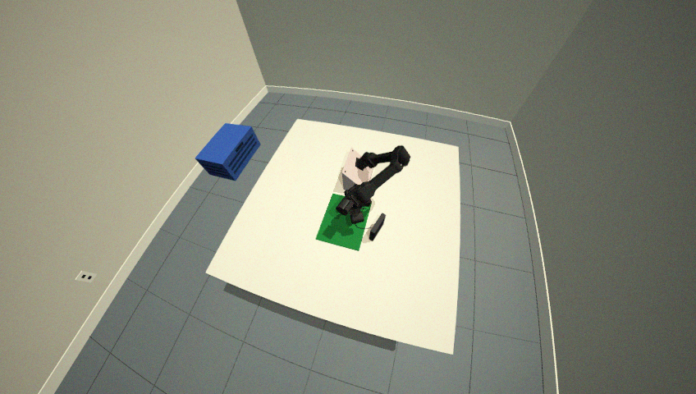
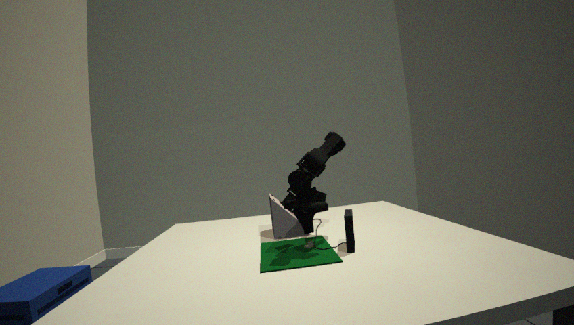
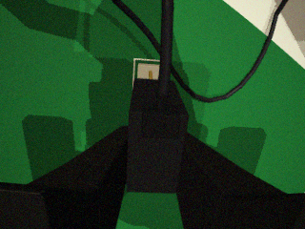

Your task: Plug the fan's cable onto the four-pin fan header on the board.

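Note:
My gripper (image 3: 152,136) (image 1: 359,214) (image 2: 308,229) is shut on the black plug (image 3: 154,138) of the fan's cable. In the wrist view the plug hangs just above the green board (image 3: 57,72) (image 1: 336,234) (image 2: 294,257), its far end right at the beige four-pin header (image 3: 145,71) (image 2: 307,246), which is partly hidden behind it. The thin dark cable (image 3: 210,97) (image 2: 327,247) loops from the plug across the board toward the black fan (image 1: 377,226) (image 2: 348,230), which stands upright just off the board's right edge.
A grey wedge-shaped mount (image 2: 281,221) (image 1: 352,168) stands behind the board at the arm's base. A blue box (image 1: 227,150) (image 2: 40,290) sits on the floor to the left of the white table (image 1: 302,273) (image 2: 403,282).

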You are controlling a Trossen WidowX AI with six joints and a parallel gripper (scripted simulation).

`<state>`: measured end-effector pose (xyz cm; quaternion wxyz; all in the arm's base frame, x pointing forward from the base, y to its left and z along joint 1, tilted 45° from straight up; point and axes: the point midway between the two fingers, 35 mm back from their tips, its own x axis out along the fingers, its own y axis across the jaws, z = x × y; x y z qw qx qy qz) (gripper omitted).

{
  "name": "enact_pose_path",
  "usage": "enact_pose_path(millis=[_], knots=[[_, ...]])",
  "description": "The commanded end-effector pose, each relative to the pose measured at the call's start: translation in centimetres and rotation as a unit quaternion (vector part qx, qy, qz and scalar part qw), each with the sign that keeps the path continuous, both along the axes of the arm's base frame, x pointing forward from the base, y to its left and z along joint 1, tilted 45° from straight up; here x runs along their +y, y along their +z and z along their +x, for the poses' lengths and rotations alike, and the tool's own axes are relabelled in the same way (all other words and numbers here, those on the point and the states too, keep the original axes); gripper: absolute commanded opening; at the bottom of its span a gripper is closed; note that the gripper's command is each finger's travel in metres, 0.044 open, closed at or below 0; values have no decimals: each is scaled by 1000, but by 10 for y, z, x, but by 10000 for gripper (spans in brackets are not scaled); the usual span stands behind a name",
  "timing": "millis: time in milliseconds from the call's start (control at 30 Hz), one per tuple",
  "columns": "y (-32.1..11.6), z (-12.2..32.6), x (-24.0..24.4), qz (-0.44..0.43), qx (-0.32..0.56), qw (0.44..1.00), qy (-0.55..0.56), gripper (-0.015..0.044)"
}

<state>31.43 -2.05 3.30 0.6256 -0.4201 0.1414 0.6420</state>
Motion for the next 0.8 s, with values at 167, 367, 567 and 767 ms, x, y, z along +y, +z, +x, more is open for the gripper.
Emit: enact_pose_path(millis=[167,367,567,767], knots=[[-1,1,-1,2,-1,1000,3,0],[-1,1,-1,2,0,1000,2,0],[-17,4,13,2,0,1000,2,0],[-17,4,13,2,0,1000,2,0]])
